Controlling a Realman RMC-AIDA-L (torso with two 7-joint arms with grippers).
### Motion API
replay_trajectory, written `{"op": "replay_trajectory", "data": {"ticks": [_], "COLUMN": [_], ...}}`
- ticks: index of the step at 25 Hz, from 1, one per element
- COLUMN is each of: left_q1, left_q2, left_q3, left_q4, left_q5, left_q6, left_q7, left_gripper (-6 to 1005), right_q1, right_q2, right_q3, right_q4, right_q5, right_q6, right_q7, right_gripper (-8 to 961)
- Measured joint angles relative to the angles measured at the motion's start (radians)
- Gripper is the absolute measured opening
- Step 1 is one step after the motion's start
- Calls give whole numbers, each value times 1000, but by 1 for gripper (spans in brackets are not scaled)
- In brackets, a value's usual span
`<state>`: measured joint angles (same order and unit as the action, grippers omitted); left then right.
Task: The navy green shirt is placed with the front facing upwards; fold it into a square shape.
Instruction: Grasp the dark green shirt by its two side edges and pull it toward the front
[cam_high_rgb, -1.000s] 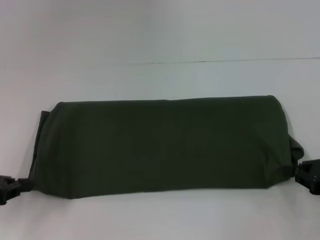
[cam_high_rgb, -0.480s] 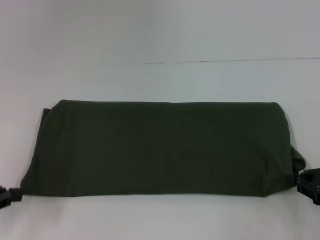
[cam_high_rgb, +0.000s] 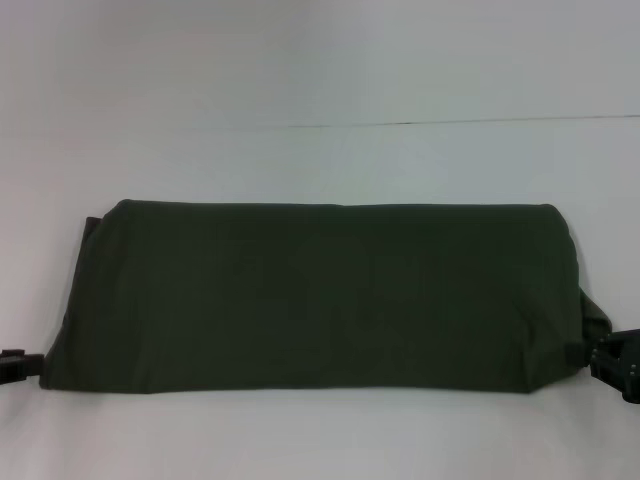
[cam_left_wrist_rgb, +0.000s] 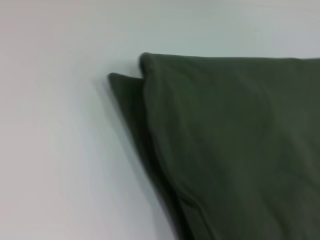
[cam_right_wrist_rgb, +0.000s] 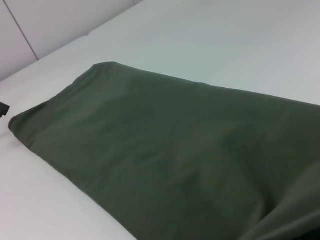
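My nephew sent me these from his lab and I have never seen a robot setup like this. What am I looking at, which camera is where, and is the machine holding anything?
It is a robot with two arms, folding a navy green shirt on a white table. The wide picture comes from a camera on its head, looking down; the other two come from cameras on its wrists, close to the cloth. The shirt lies as a long folded band, plain side up, not yet a square. The left gripper shows at the band's left near corner, the right gripper at its right near corner. Only their dark tips are in view, but the right one grips the cloth; I cannot tell whether the left one does.
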<state>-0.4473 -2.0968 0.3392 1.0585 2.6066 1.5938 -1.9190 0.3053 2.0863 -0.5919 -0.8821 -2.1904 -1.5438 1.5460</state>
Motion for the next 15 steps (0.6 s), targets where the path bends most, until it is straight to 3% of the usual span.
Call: {"op": "replay_trajectory", "data": {"ticks": [9,15], "left_q1": [-20,-43], "left_q2": [-3,1], "left_q3": [5,6], "left_q4": [-22,-72], "left_q5": [1,4], "left_q6": [-18,-32], "left_q7": [-27,-38], "left_gripper": [528,630], "right_q1": [6,8], "right_q2": [0,-1], "right_q3": [-1,-1], "right_q4": [0,0], "right_q5": [0,0], "right_q6": [1,1], "right_q7": [-1,-1], "right_gripper": [19,19]}}
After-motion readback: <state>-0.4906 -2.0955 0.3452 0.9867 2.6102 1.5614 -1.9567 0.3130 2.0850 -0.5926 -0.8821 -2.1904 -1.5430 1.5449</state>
